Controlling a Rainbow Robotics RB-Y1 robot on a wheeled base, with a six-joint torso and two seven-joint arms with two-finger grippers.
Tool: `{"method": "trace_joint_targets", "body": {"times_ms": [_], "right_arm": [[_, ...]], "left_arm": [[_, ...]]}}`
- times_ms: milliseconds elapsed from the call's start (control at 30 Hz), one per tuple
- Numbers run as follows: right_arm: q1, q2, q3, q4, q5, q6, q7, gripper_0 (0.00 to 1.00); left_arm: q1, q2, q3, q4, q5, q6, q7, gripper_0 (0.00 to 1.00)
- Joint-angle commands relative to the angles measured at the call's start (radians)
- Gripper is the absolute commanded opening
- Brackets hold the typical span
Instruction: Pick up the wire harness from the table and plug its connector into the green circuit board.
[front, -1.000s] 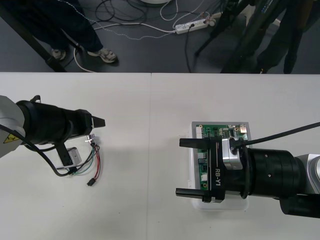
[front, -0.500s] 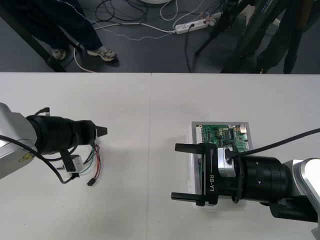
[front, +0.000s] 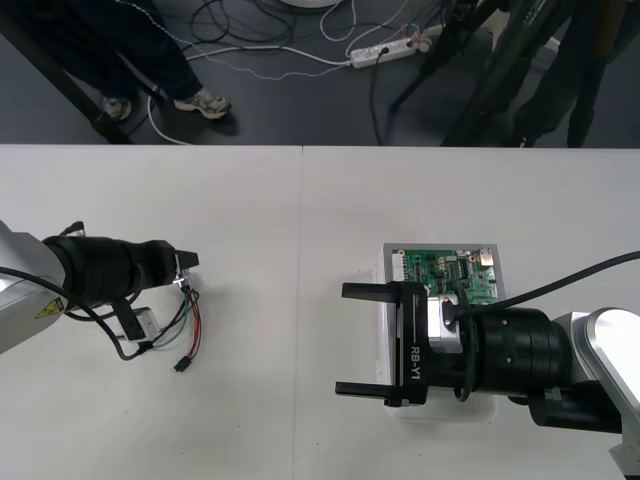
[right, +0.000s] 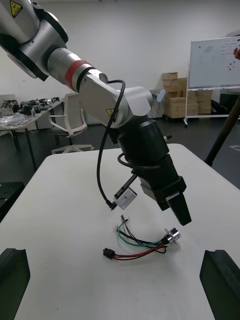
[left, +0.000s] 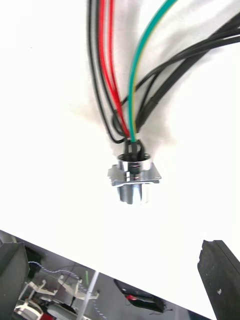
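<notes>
1. The left claw (front: 188, 262) is hovering at the left of the frame, low over the counter (front: 290, 220), its fingers (left: 220, 280) standing wide apart and gripping nothing.
2. The wire harness (front: 190, 326) is lying loose on the counter in the lower left of the frame, just below that claw's tip.
3. Its metal socket (left: 134, 175) is resting just ahead of the spread fingers, apart from both. The black plug (front: 182, 366) is lying at the wires' other end.
4. The right claw (front: 362, 340) is hanging wide open at lower right, partly covering the green circuit board (front: 455, 270) on its white base (front: 383, 312).
</notes>
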Motion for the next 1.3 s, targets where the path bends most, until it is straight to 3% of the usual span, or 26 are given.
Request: {"method": "trace_joint_targets", "body": {"times_ms": [33, 600, 1300], "right_arm": [[-0.038, 0.009, 0.025, -0.009, -0.025, 0.006, 0.063, 1.0], [-0.051, 0.0, 0.025, -0.009, -0.026, 0.069, 0.185, 1.0], [-0.082, -0.038, 0.04, -0.007, -0.048, 0.023, 0.055, 1.0]], "left_arm": [[-0.036, -0.047, -0.016, 0.047, 0.011, 0.052, -0.107, 1.0], [-0.038, -0.149, -0.015, 0.13, -0.018, 0.064, -0.143, 1.0], [-0.042, -0.201, -0.016, 0.202, -0.057, 0.075, -0.167, 1.0]]}}
